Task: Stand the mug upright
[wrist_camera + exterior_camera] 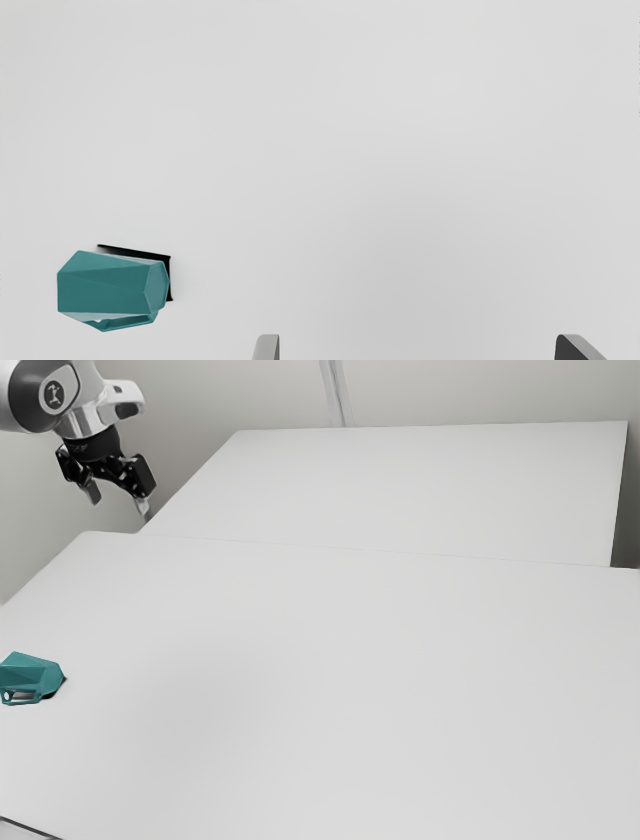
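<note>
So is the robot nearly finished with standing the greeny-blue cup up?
No, it looks like it's only starting. Nothing looks done yet: the teal, many-sided mug lies on its side on the smooth white table. Nothing is in hand: the black two-finger gripper is open and away from it. Gripping the mug, tipping it upright and letting go all seem left.

Pretty bright, soft light overall, and the white table (350, 680) looks kinda washed out. Solid black shadow (169, 294) right beside the mug (105, 287), plus faint grey shading on the table in the wrist view.
</note>
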Action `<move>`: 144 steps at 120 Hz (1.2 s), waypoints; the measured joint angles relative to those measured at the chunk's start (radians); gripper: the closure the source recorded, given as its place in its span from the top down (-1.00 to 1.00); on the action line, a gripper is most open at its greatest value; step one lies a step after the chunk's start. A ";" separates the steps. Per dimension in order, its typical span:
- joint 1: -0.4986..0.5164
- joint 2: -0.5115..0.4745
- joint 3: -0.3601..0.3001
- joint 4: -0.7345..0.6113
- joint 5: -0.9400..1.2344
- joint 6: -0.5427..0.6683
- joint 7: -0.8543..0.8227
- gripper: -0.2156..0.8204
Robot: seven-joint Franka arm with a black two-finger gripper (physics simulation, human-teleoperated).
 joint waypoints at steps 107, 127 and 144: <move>0.795 0.110 0.003 -0.191 -0.424 -0.080 0.218 0.58; 0.940 0.234 0.002 -0.151 -0.502 -0.068 0.379 0.58; 1.023 0.349 0.001 -0.095 -0.573 -0.064 0.526 0.58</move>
